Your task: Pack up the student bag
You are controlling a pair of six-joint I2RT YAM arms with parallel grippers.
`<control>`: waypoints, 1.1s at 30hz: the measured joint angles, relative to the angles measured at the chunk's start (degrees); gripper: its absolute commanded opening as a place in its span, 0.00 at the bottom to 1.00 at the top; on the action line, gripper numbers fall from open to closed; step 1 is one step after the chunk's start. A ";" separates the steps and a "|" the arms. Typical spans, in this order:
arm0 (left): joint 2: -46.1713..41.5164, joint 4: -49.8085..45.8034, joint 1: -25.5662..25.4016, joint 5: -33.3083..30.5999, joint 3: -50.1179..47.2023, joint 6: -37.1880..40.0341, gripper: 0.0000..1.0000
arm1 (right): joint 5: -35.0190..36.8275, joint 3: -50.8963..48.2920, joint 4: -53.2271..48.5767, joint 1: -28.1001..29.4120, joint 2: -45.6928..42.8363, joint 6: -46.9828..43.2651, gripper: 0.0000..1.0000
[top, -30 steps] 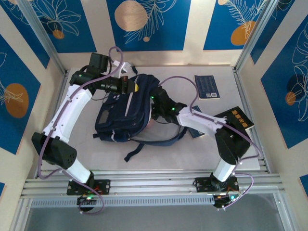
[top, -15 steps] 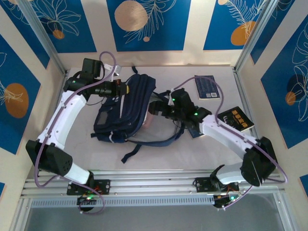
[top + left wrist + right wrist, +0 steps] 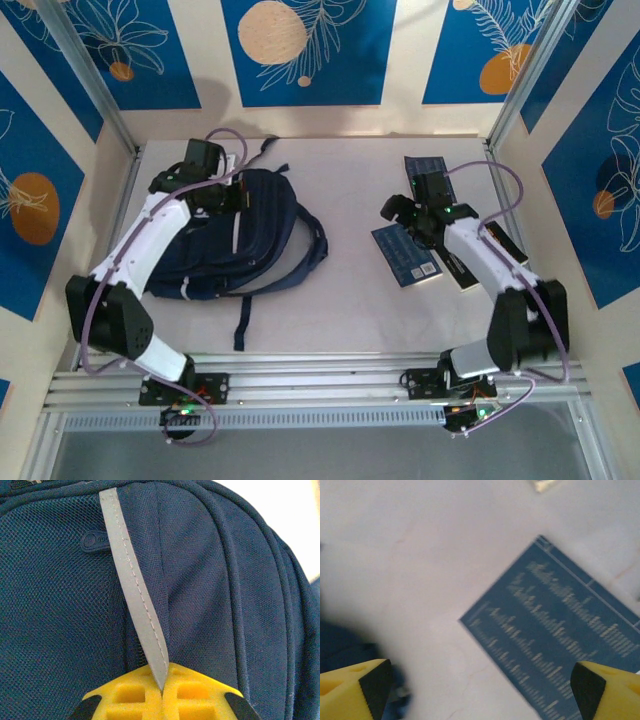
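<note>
Top external view: student bag (image 3: 235, 240), now slumped flat at table (image 3: 340, 310) left; left gripper (image 3: 162, 690) pinching its grey strip (image 3: 135, 595). Right gripper (image 3: 480, 685), withdrawn from bag, spread above blue book (image 3: 560, 665); next item probably due.

No legible txt: blue book (image 3: 560, 645) has rows of pale print, too blurred to read, & small rubber tab (image 3: 95, 541) on student bag (image 3: 225, 580) bears raised marks, illegible.
</note>
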 measured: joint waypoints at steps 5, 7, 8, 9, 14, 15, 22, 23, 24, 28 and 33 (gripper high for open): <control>5.66 2.10 0.98 -2.51 1.60 -2.78 0.34 | -0.04 8.02 -3.98 -5.20 11.58 -2.47 0.96; 6.29 3.74 1.51 -2.40 1.75 -4.31 0.42 | -0.68 11.37 -5.07 -6.97 15.39 -3.96 0.96; 6.19 4.35 1.62 -2.19 1.68 -4.92 0.44 | -1.51 12.74 -5.49 -7.74 17.00 -4.81 0.96; 5.75 5.60 1.66 -1.79 1.31 -5.55 0.46 | -2.58 14.36 -6.14 -8.50 18.82 -5.79 0.97; 0.28 8.46 1.29 0.15 -2.40 -6.95 0.52 | -7.23 20.41 -8.81 -10.62 26.58 -10.32 0.97; -1.22 9.07 0.94 0.46 -3.23 -7.13 0.53 | -8.20 21.11 -9.44 -10.80 27.80 -11.10 0.97; -9.81 12.15 -4.42 4.66 -8.59 -7.63 0.53 | -12.72 21.84 -12.41 -10.27 31.87 -14.14 0.97; -10.23 12.52 -5.35 5.31 -9.18 -7.82 0.53 | -13.00 21.66 -12.41 -10.08 31.87 -14.16 0.97; -10.40 12.94 -6.62 6.08 -9.68 -8.04 0.53 | -13.22 21.33 -12.35 -9.79 31.85 -14.16 0.97; -9.35 14.12 -11.37 8.04 -10.95 -9.20 0.53 | -13.18 18.18 -10.23 -8.83 29.77 -14.19 0.97; -5.57 18.88 -16.22 11.13 -13.51 -13.11 0.53 | -13.62 12.17 -8.28 -6.80 25.66 -12.81 0.96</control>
